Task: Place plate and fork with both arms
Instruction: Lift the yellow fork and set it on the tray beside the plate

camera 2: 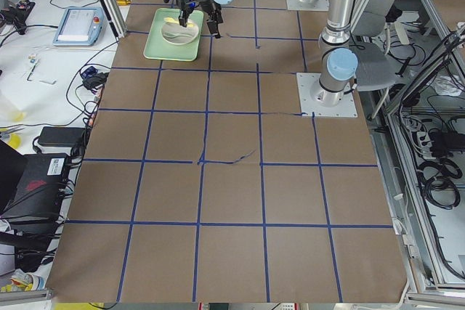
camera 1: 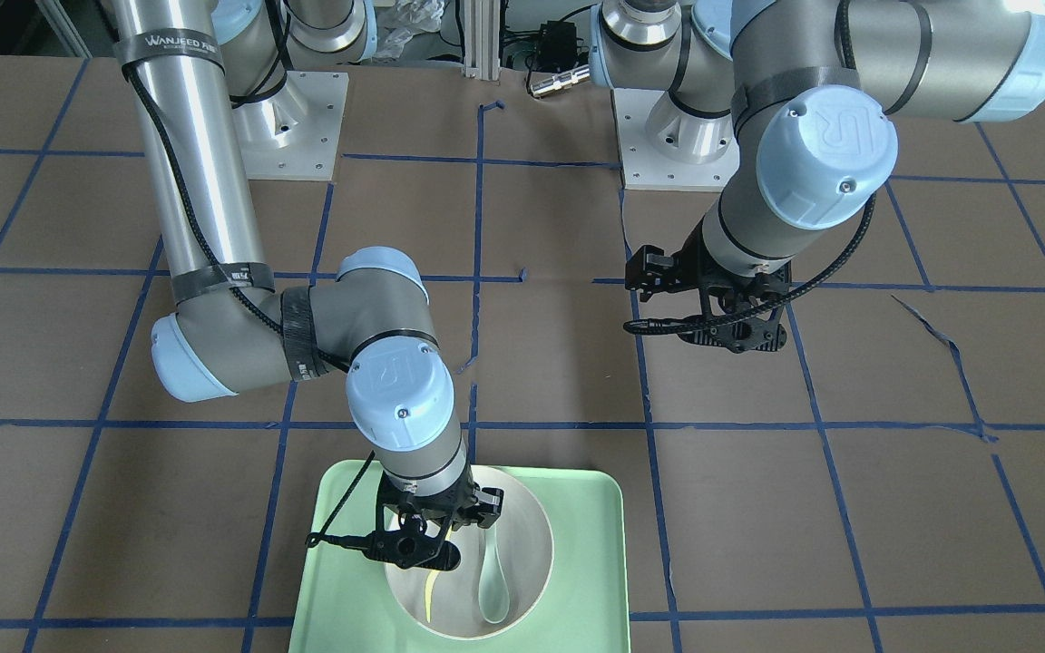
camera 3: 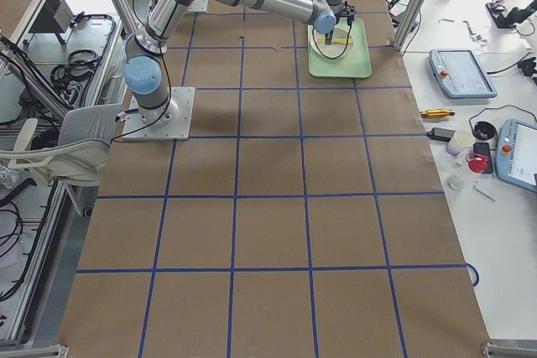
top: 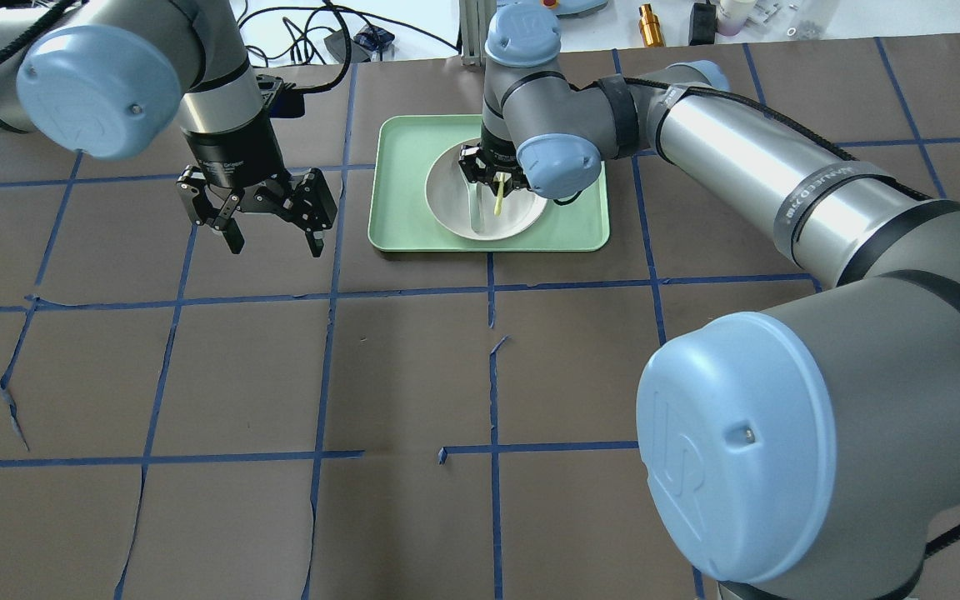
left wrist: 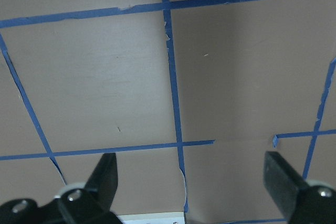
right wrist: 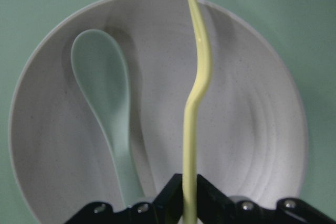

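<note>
The off-white plate (top: 522,212) sits in the mint-green tray (top: 397,225) at the far middle of the table. My right gripper (top: 492,171) hangs over the plate, shut on the handle of the pale-yellow fork (top: 498,198). In the right wrist view the fork (right wrist: 197,93) runs from the shut jaws out over the plate (right wrist: 252,124). I cannot tell whether its far end touches the plate. My left gripper (top: 273,242) is open and empty over bare table, left of the tray. In the left wrist view its fingers (left wrist: 105,177) stand wide apart.
A pale teal spoon (right wrist: 102,87) lies in the plate beside the fork, also seen in the front view (camera 1: 493,580). The brown table has a blue tape grid. Cables, tools and tablets lie beyond the far edge.
</note>
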You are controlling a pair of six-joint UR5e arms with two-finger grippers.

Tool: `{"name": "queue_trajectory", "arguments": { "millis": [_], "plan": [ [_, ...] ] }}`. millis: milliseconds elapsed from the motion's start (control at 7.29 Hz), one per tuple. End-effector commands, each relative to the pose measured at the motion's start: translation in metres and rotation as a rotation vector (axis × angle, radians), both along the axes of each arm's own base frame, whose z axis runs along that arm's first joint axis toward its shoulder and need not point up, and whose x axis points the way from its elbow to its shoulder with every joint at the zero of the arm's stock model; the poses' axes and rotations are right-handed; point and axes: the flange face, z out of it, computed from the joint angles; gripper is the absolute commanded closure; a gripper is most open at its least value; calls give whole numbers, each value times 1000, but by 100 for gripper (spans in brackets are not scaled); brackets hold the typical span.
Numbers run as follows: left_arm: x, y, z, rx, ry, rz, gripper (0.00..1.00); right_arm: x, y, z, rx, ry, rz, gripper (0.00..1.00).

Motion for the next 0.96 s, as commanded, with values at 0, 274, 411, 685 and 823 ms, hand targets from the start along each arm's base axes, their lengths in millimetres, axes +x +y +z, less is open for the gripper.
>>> {"name": "queue_trajectory", "arguments": {
  "millis": [0,274,411,685,823],
  "plan": [
    [0,0,1,-1,0,-1,0,-14,0,23,-33,13,44,100],
    [0,0,1,-1,0,-1,0,-71,-17,18,4,32,66,100],
    [0,0,1,-1,1,0,0,-94,-16,0,37,35,115,100],
    [-1,0,-1,-3,0,9,0,-130,-18,-25,75,-6,136,100],
    [-1,0,-1,-3,0,9,0,-131,-19,-31,76,-22,192,100]
  ]
}}
